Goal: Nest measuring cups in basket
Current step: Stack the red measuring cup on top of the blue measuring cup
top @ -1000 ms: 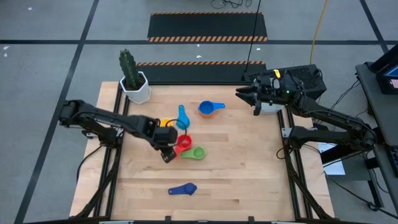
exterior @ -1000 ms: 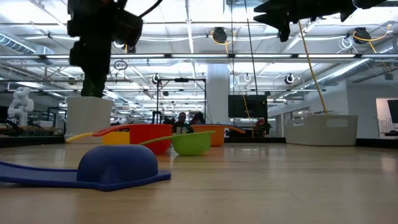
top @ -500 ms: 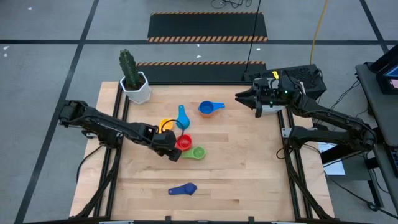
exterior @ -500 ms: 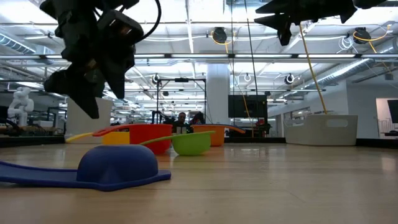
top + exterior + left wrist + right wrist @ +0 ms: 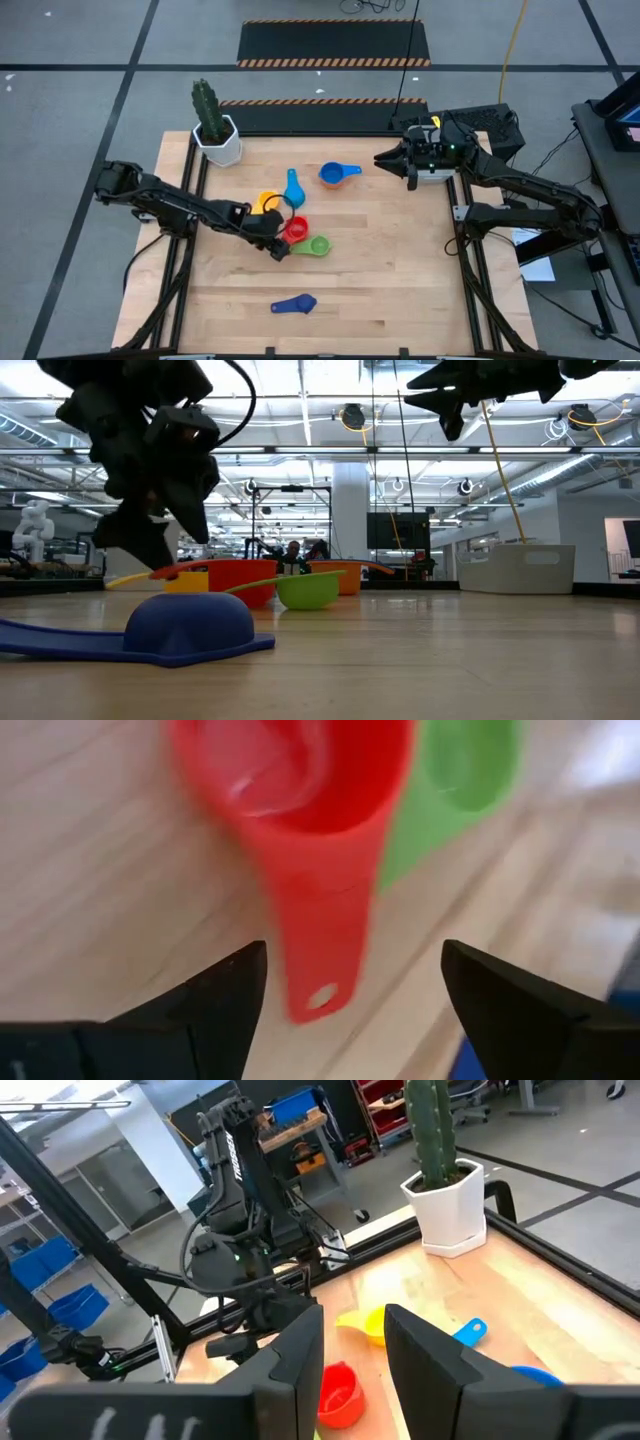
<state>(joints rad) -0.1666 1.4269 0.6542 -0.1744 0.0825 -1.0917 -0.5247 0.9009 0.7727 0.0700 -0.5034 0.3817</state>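
Measuring cups lie scattered on the wooden table [image 5: 400, 270], and we count seven in the high view. Near the middle we see a tight cluster: the red cup [image 5: 295, 230], the green cup [image 5: 317, 244] just beside it on the right arm's side, and the yellow cup [image 5: 265, 203] partly covered by the left arm. One light blue cup [image 5: 293, 187] lies just past the cluster toward the far edge, and a second blue cup [image 5: 338, 174] lies apart from it, nearer the right arm, with an orange rim showing only as a sliver under it. The dark blue cup [image 5: 295, 304] rests bowl-down, well apart from the rest, near the front edge.

We locate the left gripper [image 5: 276, 244] low over the table at the near side of the cluster. In the left wrist view its two fingers are spread wide, with the red cup's handle [image 5: 322, 960] lying between them and touching neither. The green cup sits just beside the red bowl in that view.

The right gripper [image 5: 386, 159] hangs above the table's far right corner, well apart from all the cups. In the right wrist view its fingers [image 5: 430, 1355] stand parted with a clear gap, holding nothing.

We see the basket [image 5: 517, 567] in the low view, as a pale bin at the right side of the table. In the high view the right arm covers part of it. A cactus in a white hexagonal pot [image 5: 217, 140] stands at the far left corner.
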